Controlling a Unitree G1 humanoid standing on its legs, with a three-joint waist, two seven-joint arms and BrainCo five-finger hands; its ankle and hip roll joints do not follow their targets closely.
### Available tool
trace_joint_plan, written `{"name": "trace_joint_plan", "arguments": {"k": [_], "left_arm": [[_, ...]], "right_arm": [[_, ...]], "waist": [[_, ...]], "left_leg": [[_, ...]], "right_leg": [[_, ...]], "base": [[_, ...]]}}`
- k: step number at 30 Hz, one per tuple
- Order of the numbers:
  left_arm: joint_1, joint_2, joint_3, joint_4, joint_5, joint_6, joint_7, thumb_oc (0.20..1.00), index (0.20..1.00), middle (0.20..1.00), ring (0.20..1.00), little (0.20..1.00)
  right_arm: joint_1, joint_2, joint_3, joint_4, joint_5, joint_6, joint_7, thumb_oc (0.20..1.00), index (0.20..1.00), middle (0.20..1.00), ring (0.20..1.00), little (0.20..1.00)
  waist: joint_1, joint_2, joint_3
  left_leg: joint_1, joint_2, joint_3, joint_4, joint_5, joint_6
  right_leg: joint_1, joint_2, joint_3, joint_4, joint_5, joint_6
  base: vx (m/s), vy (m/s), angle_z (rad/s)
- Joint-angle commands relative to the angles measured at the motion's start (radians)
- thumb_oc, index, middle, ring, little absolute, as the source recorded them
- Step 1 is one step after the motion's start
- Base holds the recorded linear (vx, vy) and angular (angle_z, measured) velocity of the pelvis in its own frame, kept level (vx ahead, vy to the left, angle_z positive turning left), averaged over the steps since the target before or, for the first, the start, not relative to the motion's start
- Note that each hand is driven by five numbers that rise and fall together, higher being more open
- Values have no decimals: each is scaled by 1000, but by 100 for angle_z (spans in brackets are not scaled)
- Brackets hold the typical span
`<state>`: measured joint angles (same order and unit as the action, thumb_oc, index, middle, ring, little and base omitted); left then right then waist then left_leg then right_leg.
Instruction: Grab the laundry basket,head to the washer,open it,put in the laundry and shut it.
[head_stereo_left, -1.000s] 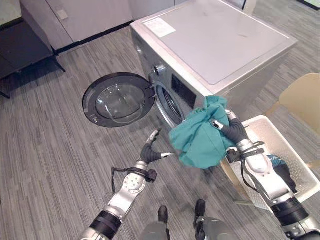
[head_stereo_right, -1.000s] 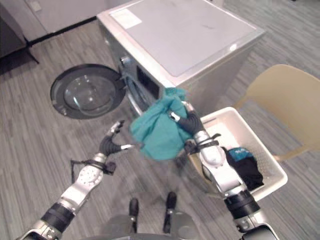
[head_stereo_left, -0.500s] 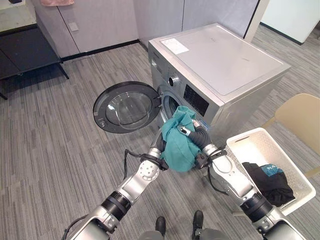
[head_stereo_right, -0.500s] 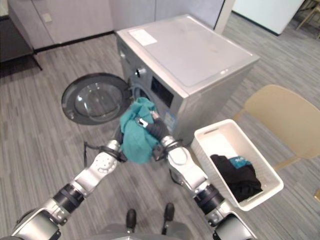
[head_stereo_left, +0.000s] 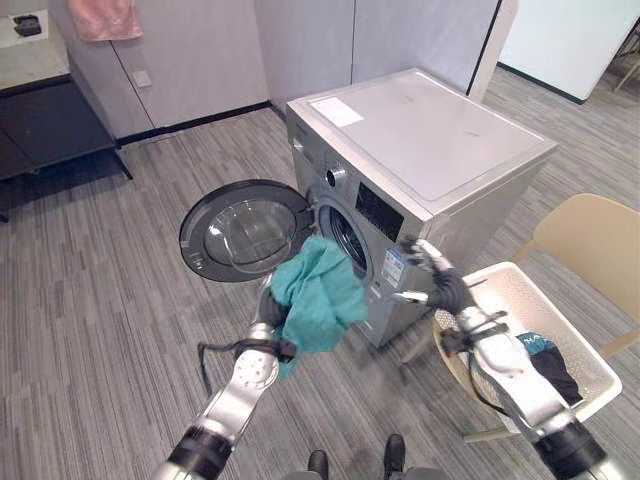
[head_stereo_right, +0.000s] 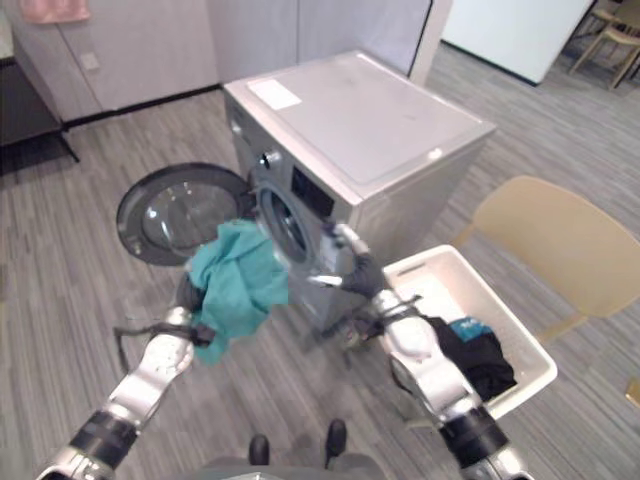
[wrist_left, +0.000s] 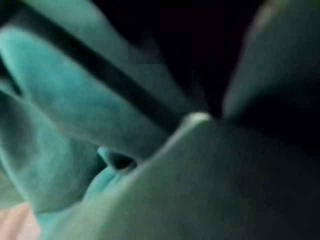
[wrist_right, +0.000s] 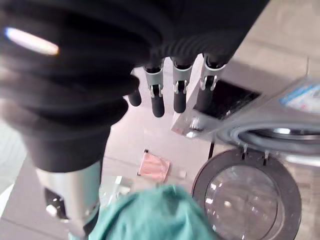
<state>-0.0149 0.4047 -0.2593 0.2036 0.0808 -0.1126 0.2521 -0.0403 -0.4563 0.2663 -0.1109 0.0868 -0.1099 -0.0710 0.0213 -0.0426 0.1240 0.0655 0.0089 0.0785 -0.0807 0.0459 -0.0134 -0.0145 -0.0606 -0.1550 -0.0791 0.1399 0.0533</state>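
I am standing at the washer (head_stereo_left: 420, 150), its door (head_stereo_left: 245, 228) swung wide beside the drum. The basket (head_stereo_left: 560, 330) is sitting just beside it. My left hand (head_stereo_left: 268, 310) is clutching the green cloth (head_stereo_left: 318, 295) before the opening; my right hand (head_stereo_left: 432, 280) is raised and open, holding nothing. I am judging a straight push deep inside best

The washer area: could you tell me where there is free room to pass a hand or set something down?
The washer has a bare top. Its door hangs open, the drum mouth unblocked. The teal cloth on the left hand crowds its front; the basket holds dark clothes.
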Motion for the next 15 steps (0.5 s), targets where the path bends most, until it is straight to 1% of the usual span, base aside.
{"name": "trace_joint_plan", "arguments": {"k": [1,5,8,9,11,13,15], "left_arm": [[-14,26,46,12,-42,-56,-20,200,200,200,200,200],[119,34,148,62,-52,-53,-59,200,200,200,200,200],[185,15,212,160,-67,-32,-83,200,200,200,200,200],[185,15,212,160,-67,-32,-83,200,200,200,200,200],[219,-11,261,247,-108,-17,-102,200,200,200,200,200],[225,-18,270,265,-117,-13,-108,200,200,200,200,200],[226,-31,284,347,-137,-2,-113,200,200,200,200,200]], "right_arm": [[14,-29,-42,-37,-87,-54,-18,1000,1000,1000,1000,1000],[140,-72,-131,29,-184,-53,-9,1000,1000,1000,1000,1000],[199,-63,-159,157,-217,-43,5,1000,1000,1000,1000,1000],[199,-63,-159,157,-217,-43,4,1000,1000,1000,1000,1000],[208,-40,-156,291,-235,-31,7,1000,1000,1000,1000,1000],[197,-40,-153,330,-242,-25,4,1000,1000,1000,1000,1000],[180,-32,-137,418,-256,-17,-5,1000,1000,1000,1000,1000]], "waist": [[-4,-7,-42],[-9,2,-40],[-9,5,-32],[-9,5,-32],[-6,7,-13],[-3,8,-1],[6,9,29]], "left_leg": [[-25,-21,3,-7,-50,-11],[-22,-18,0,-7,-48,-12],[-22,-15,-2,-7,-45,-11],[-22,-15,-2,-7,-45,-11],[-27,-11,-7,5,-43,-10],[-38,-11,-9,21,-44,-9],[-80,-9,-18,62,-47,-8]], "right_leg": [[68,5,0,60,-183,67],[68,9,0,62,-187,64],[69,13,1,62,-192,59],[70,13,1,62,-192,59],[64,17,5,73,-199,52],[56,17,6,79,-200,51],[32,15,-2,94,-201,43]], "base": [[19,-36,-4],[5,-41,-2],[0,-44,-2],[1,-48,-1],[-31,-55,-5],[-65,-36,-7],[-88,-46,-1]]}}
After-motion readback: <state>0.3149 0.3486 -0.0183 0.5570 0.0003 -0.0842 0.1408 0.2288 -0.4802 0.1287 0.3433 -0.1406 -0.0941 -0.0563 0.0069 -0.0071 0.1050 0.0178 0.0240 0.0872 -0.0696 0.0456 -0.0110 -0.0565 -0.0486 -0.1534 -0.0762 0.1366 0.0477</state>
